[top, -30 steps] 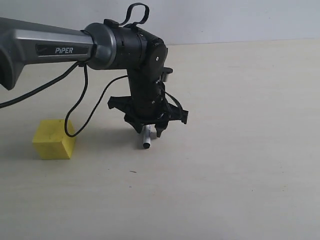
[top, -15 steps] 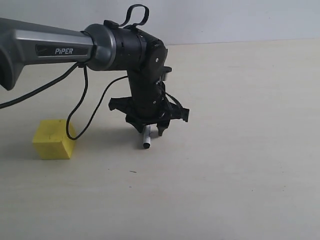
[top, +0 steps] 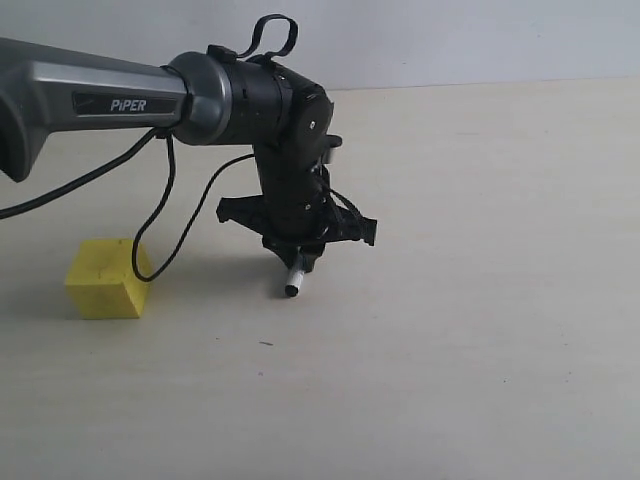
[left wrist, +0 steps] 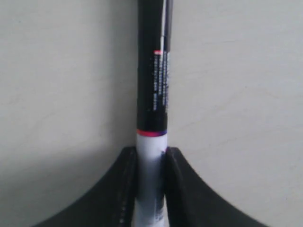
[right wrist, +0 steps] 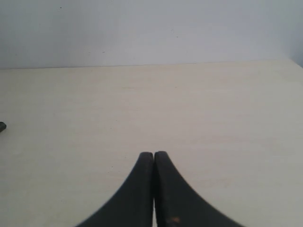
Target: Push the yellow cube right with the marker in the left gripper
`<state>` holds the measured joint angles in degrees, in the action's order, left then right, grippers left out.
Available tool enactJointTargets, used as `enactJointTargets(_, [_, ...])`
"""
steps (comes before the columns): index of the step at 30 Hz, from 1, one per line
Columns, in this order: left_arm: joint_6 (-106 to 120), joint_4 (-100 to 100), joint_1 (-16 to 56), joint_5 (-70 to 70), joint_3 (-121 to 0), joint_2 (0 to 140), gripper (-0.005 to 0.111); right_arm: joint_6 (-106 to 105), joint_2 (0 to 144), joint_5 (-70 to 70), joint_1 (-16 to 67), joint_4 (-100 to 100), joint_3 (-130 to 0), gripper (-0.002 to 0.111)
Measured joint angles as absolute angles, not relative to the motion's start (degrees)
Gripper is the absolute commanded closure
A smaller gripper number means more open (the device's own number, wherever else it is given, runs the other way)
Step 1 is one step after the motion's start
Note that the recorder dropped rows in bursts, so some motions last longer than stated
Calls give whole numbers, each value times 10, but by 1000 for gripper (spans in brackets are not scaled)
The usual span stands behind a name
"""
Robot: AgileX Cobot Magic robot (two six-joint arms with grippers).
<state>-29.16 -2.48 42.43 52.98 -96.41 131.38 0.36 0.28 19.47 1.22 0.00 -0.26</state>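
We see the left gripper [top: 300, 260] hanging from its black and grey arm [top: 120, 100] over the pale table [top: 480, 320], pointed down near the middle of the exterior view; its two fingers [left wrist: 124, 189] are clamped on the white barrel of the marker [left wrist: 152, 94], one on each side, and the black part of the pen sticks out past the fingertips; in the exterior view the marker leans slightly, its lower end dropping towards the table just below the gripper, though we cannot tell whether that end touches the surface; the yellow cube [top: 105, 278] sits flat on the table well to the left of the marker in that view, apart from pen and gripper alike; a loose black cable [top: 165, 215] droops from the arm and its loop crosses in front of the cube's upper right corner; the right gripper [right wrist: 154, 154] is seen only from its own wrist camera, its two dark fingers pressed together with nothing between them, above bare table with a light wall [right wrist: 151, 28] beyond.
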Motion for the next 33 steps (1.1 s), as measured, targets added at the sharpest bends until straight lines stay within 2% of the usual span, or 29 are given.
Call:
enactJointTargets(6, [-290,-49,424,568,-958,1268,107,4,3,195,12,0,-3,108])
enactJointTargets(16, [-253,-107,424,673,-925,1038,107,4,3,195,12,0,-3,108])
enactJointTargets(24, [-231,-254,415,685,-691,804,107,4,3,195,12,0,-3,108])
enactJointTargets(29, [-163,-364,328,696,-538,712,107,4,3,195,12,0,-3,108])
enactJointTargets(33, [-100,-423,241,668,-434,697,107,4,3,195,12,0,-3,108])
